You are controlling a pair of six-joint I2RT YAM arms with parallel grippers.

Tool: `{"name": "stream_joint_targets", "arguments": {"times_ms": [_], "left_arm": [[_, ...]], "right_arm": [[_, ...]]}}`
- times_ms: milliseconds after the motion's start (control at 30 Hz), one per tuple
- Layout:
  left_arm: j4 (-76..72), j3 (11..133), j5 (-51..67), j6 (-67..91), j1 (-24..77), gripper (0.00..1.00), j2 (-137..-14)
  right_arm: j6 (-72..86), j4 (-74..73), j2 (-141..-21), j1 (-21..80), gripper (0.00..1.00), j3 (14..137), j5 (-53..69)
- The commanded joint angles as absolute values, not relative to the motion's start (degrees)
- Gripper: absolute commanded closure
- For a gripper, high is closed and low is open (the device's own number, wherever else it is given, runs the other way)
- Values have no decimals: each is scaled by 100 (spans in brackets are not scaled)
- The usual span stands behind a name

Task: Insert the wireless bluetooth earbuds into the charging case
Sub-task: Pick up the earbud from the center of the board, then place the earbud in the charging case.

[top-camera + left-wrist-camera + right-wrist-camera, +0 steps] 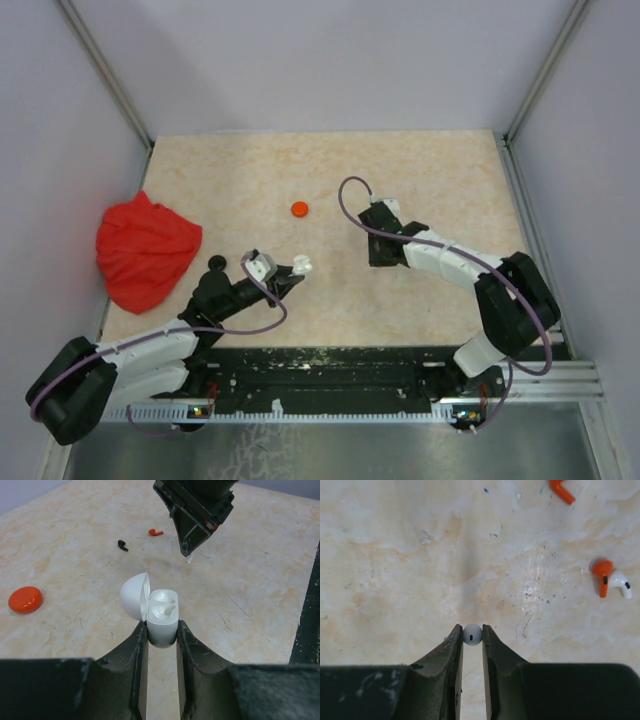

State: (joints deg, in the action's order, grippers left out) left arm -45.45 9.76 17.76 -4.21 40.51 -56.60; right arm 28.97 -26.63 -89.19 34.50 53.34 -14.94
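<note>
My left gripper is shut on the base of the white charging case, which stands with its lid swung open to the left. The slots of the case are empty. My right gripper is shut on a white earbud just above the table. In the left wrist view the right gripper hangs beyond the case. Loose earbuds lie on the table: a black one, an orange one, and an orange and white pair.
An orange round disc lies mid-table and a black disc lies by the left arm. A crumpled red cloth fills the left side. Grey walls with metal posts close in the table.
</note>
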Motion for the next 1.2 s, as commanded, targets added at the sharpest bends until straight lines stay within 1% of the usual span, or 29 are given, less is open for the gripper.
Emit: {"name": "stream_joint_targets", "arguments": {"times_ms": [0,267,367,633,800,967,1167], "left_arm": [[-5378,764,1730,-187,4062,99,-5781],[-6165,756,1707,-33,4061,99,-6084],[-6197,898,1682,-42,4061,99,-6146],[-6171,1174,1517,-8,4061,99,-6311],[-6341,1178,1651,88,4061,99,-6393],[-6426,1195,1858,237,4045,99,-6375],[-6425,1269,2002,404,4043,99,-6339]], "right_arm": [[2366,-2777,-8293,3754,92,6003,-2085],[1789,-3305,-7797,4594,92,6901,-2928],[1496,-3402,-7715,5081,92,7203,-3252],[1033,-3915,-7881,5949,92,8064,-3918],[623,-3639,-7760,6299,92,8001,-3799],[340,-3351,-7608,6393,92,7776,-3530],[341,-3460,-7823,6529,92,7882,-3789]]}}
